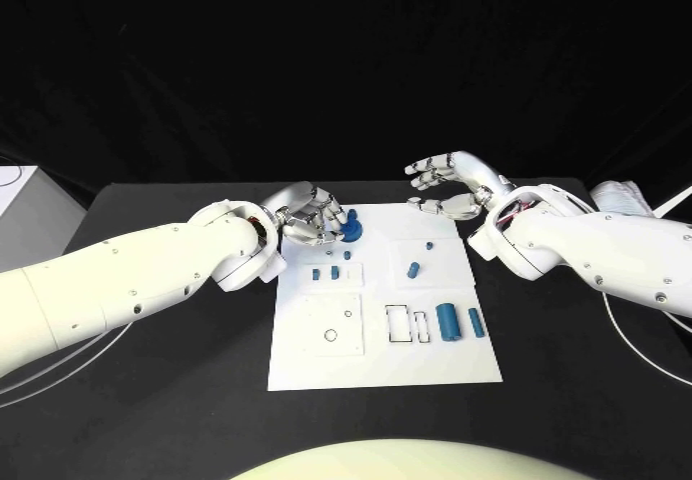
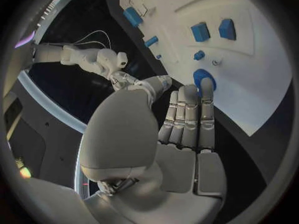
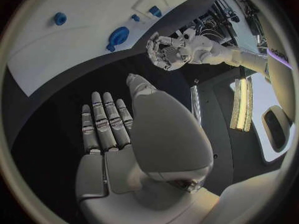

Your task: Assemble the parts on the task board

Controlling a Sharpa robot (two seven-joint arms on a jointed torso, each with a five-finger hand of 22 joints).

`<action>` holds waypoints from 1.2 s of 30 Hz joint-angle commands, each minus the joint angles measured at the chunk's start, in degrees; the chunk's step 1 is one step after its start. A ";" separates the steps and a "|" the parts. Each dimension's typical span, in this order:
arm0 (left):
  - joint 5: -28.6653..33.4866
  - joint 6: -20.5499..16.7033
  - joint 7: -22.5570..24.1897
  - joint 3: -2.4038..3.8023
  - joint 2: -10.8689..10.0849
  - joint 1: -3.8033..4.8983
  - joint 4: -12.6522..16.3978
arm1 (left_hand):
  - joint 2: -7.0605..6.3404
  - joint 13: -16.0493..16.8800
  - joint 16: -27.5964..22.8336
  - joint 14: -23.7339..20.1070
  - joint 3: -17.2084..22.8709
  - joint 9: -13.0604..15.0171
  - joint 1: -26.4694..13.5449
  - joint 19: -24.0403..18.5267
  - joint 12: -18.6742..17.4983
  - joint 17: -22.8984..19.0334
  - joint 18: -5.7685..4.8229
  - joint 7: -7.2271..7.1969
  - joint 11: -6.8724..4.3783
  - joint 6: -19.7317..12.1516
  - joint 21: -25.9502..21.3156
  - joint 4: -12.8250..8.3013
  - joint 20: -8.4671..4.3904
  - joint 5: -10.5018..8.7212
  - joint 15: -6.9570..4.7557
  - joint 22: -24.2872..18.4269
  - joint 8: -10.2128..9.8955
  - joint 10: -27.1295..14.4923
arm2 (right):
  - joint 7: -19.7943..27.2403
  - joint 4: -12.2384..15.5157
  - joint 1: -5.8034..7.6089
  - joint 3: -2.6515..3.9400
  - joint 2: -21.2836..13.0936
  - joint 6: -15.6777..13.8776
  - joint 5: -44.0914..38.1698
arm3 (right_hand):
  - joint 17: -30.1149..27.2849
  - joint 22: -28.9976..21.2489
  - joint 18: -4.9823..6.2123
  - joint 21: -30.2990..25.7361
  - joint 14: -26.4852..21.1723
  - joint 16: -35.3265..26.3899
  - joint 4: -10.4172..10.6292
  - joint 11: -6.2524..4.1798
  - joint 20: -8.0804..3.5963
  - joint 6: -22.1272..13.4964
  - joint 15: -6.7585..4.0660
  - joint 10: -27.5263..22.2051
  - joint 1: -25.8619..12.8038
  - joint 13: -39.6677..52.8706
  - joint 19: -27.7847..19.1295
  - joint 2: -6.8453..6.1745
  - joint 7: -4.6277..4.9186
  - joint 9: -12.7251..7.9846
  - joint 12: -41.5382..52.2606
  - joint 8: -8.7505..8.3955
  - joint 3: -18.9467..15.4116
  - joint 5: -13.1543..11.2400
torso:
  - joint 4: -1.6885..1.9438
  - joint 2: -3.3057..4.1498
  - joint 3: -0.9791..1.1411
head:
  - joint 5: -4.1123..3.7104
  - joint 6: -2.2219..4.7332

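The white task board (image 1: 433, 370) lies in the middle of the table. A round blue part (image 1: 351, 230) stands near its far left corner. My left hand (image 1: 306, 222) hovers just beside that part, fingers stretched out side by side with their tips close to the round blue part (image 2: 203, 78), holding nothing. Small blue parts (image 1: 326, 271) and two blue cylinders (image 1: 462, 321) lie further along the board. My right hand (image 1: 454, 185) is raised past the board's far right corner, fingers apart and empty. The right wrist view shows my left hand (image 3: 167, 52) next to the round blue part (image 3: 117, 36).
Outlined recesses (image 1: 407, 323) mark the board's near half. A white box (image 1: 22, 215) sits at the table's left edge. A pale bundle with cables (image 1: 623, 195) lies at the far right. Black table surrounds the board.
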 commanded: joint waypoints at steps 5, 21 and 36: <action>-15.31 0.08 2.70 -0.27 2.04 -0.15 -2.24 | -0.91 -1.51 2.84 1.47 -0.39 -1.31 -0.70 0.76 -0.98 -0.06 1.14 -0.61 0.68 1.36 1.16 -0.74 0.32 -0.40 0.43 0.82 -1.05 -0.45 | 1.49 0.13 -0.03 0.01 0.12 0.55 0.57 | 0.04 0.09 0.70 0.39 0.40 0.26 0.03 0.04 0.07 0.42 -0.03 0.50 0.66 0.03 0.49 -0.10 4.77 0.03 0.33 0.30 0.37 -0.31 | -0.04 0.12 0.10 | -0.22 0.34; -25.74 9.70 -2.22 -0.46 5.32 -0.07 -5.69 | -1.74 -4.73 9.09 1.53 -2.95 -3.65 -3.07 1.14 -2.42 -1.01 1.15 -1.46 0.41 3.76 2.91 -1.43 0.43 -1.02 0.40 2.61 -4.43 -0.26 | 1.52 0.37 -0.03 0.01 0.20 -0.10 0.60 | -0.07 0.05 0.71 0.37 -0.16 0.15 -0.06 0.09 0.08 0.14 -0.02 0.50 0.58 0.02 0.51 -0.27 4.91 -0.09 0.29 0.21 0.55 -0.30 | -0.01 0.04 0.03 | -0.40 0.28; -26.70 10.60 -3.50 -0.53 7.49 -0.05 -7.66 | -0.21 -6.61 13.31 3.41 -0.85 -4.31 -1.42 1.87 -3.20 -0.02 1.24 -1.10 0.29 7.20 4.56 -2.20 0.30 -0.84 0.26 4.04 -5.51 2.95 | 1.69 0.49 -0.03 0.02 0.25 -0.40 0.59 | -0.23 -0.01 0.67 0.30 -1.03 -0.09 -0.07 0.16 0.09 0.02 0.04 0.46 0.42 0.00 0.46 -0.43 4.98 -0.16 0.25 0.13 0.69 -0.27 | 0.00 0.06 0.08 | -0.72 0.17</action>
